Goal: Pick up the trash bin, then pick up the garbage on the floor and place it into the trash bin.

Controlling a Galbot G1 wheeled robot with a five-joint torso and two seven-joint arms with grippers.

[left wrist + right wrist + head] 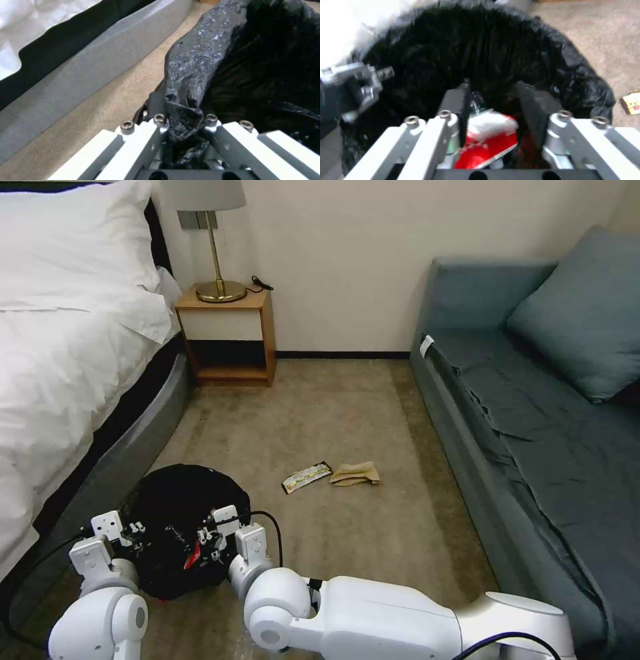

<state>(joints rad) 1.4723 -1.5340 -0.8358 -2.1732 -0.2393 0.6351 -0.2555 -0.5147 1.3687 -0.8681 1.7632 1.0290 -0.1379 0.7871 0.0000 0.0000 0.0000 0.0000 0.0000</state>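
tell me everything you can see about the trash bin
The trash bin is small and round, lined with a crinkly, glossy black plastic bag that covers its rim and sides. It sits upright, mouth open, over the beige carpet beside the bed. The left gripper pinches a fold of the liner at the rim. The right gripper hangs over the opening, jaws apart, with a red-white snack wrapper between them.
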